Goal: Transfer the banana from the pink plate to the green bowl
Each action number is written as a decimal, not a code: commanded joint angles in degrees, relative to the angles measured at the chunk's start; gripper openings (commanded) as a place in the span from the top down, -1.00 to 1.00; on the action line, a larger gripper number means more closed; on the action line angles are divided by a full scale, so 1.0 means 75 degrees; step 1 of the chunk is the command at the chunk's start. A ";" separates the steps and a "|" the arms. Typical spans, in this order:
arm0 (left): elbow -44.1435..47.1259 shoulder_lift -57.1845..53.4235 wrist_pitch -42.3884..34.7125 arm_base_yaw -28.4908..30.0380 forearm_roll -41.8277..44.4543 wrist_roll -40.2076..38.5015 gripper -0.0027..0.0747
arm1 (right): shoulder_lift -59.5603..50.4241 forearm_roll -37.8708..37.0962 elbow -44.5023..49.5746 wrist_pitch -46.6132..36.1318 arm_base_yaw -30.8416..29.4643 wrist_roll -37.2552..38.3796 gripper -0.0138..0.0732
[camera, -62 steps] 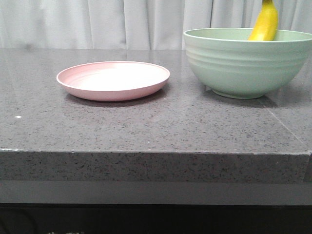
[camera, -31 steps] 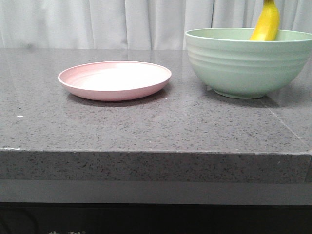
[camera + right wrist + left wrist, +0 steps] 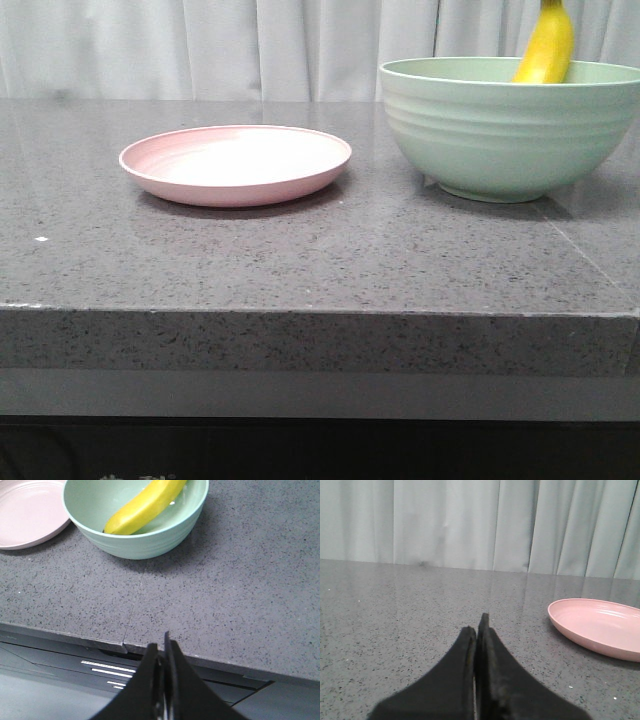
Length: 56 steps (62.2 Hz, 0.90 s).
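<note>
Banana sits inside the green bowl, leaning on its rim w/ one end poking above it at upper right of my front view. Pink plate lies bare, left of the bowl. Right gripper has its fingers pressed together, holding nothing, well apart from the bowl near the counter edge. Left gripper likewise pinched closed, plate off at right of its view.

Since a second ago your front view has stayed the same: the pink plate and green bowl sit where they were, and the banana leans just as before.
</note>
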 commanded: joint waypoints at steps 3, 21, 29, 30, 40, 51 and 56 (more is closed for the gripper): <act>0.0027 -0.0190 -0.0648 -0.0070 -0.0047 -0.0077 0.98 | 0.0042 0.0087 -0.0161 -0.0469 -0.0001 -0.0009 0.84; 0.0027 -0.0190 -0.0648 -0.0070 -0.0047 -0.0077 0.98 | -0.0683 -0.0915 0.1051 -0.2607 0.0063 0.0143 0.84; 0.0027 -0.0190 -0.0648 -0.0070 -0.0047 -0.0077 0.98 | -0.1454 -0.1473 0.2387 -0.4342 0.0369 0.0716 0.84; 0.0027 -0.0190 -0.0648 -0.0070 -0.0047 -0.0077 0.98 | -0.1543 -0.1540 0.2534 -0.4606 0.0392 0.0833 0.84; 0.0027 -0.0190 -0.0648 -0.0070 -0.0047 -0.0077 0.98 | -0.2598 -0.1959 0.4053 -0.5739 0.0430 0.1741 0.84; 0.0027 -0.0190 -0.0648 -0.0070 -0.0047 -0.0077 0.98 | -0.3509 -0.2001 0.5387 -0.6934 0.0430 0.1741 0.84; 0.0027 -0.0190 -0.0648 -0.0070 -0.0047 -0.0077 0.98 | -0.3736 -0.1871 0.5878 -0.7475 0.0430 0.1741 0.84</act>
